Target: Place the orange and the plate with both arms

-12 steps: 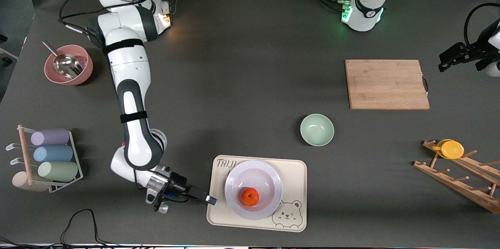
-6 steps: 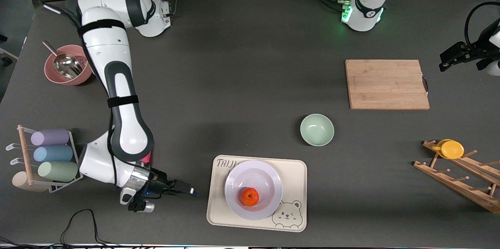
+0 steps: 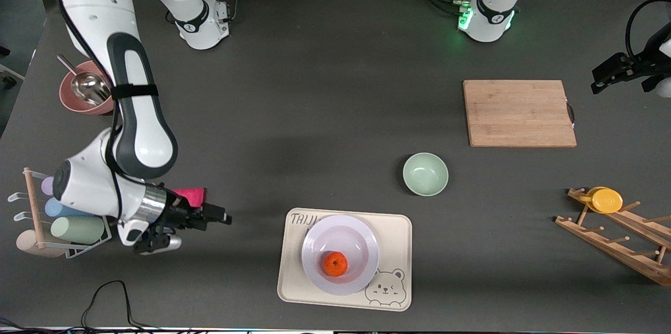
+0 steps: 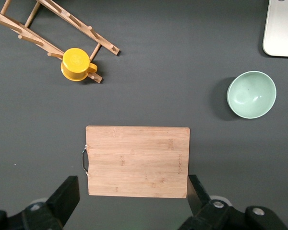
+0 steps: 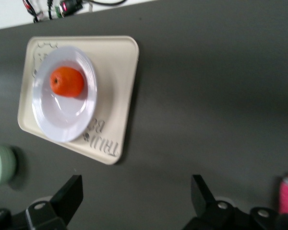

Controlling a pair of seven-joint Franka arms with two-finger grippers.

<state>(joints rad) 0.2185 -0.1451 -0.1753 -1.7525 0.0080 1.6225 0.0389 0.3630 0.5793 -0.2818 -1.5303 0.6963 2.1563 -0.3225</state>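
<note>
The orange [image 3: 335, 264] lies in the pale lavender plate [image 3: 314, 248], which sits on the beige bear tray [image 3: 393, 229] near the front camera. Both also show in the right wrist view: the orange [image 5: 66, 81] in the plate [image 5: 62, 120]. My right gripper [image 3: 223, 217] is open and empty, over bare table beside the tray toward the right arm's end. My left gripper [image 3: 597, 78] is open and empty, up at the left arm's end beside the wooden cutting board [image 3: 519, 112]; the board also shows in the left wrist view [image 4: 137, 160].
A mint-green bowl [image 3: 425, 173] stands between tray and board. A wooden rack with a yellow cup [image 3: 605, 200] is at the left arm's end. A rack of pastel cups [image 3: 68, 205], a pink object [image 3: 188, 196] and a pink bowl with a scoop [image 3: 89, 90] are at the right arm's end.
My right gripper has drawn back from the plate's rim, away from the tray toward the cup rack, and the arm has risen. Orange and plate stay on the tray. Left arm barely moved.
</note>
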